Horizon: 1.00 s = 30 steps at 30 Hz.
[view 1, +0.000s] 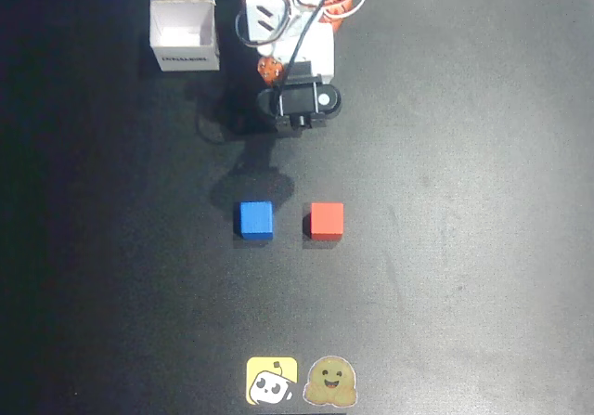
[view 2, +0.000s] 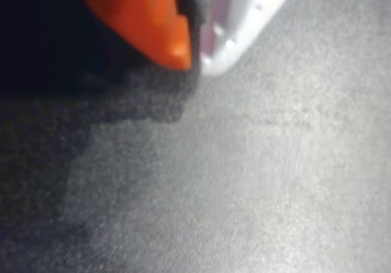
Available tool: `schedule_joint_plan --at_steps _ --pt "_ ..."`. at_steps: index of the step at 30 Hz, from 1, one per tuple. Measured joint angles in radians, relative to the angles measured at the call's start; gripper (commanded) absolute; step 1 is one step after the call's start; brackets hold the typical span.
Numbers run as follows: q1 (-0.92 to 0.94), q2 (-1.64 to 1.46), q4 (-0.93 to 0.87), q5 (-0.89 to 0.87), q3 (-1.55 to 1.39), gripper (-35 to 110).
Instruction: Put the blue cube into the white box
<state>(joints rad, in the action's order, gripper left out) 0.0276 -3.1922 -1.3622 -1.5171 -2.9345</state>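
In the overhead view, the blue cube [view 1: 255, 219] is seen resting flat on the black counter [view 1: 464, 201], a little below the middle of the picture, with a red cube [view 1: 326, 220] just beside it on the right, a narrow strip of counter left between them. The white box [view 1: 185, 34] is set at the upper left, well apart from both cubes, its open top turned upward and a line of dark print shown on its near wall. The white and orange arm [view 1: 288, 25] is folded at the top centre, to the right of the box, with a black camera housing [view 1: 299, 101] at its lower end; a shadow is cast on the counter below and to the left of it. Two stickers, a yellow one [view 1: 271, 381] and a tan smiling one [view 1: 333, 382], are fixed at the bottom edge. None of these things is caught in the wrist view, where the tool [view 2: 194, 58] is shown close up at the top: an orange finger [view 2: 146, 16] and a white finger [view 2: 244, 22] are brought together so that their tips nearly meet, with nothing held between them. Beneath them a blurred grey stretch of counter is seen, darkened by shadow on the left.
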Motion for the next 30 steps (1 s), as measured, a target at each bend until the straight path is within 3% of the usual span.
schedule_joint_plan --at_steps 6,22,30 --pt "0.017 0.158 0.020 0.041 0.127 0" --pt "0.121 1.190 0.232 0.118 0.767 0" --pt "0.152 1.436 0.304 0.123 0.917 0"
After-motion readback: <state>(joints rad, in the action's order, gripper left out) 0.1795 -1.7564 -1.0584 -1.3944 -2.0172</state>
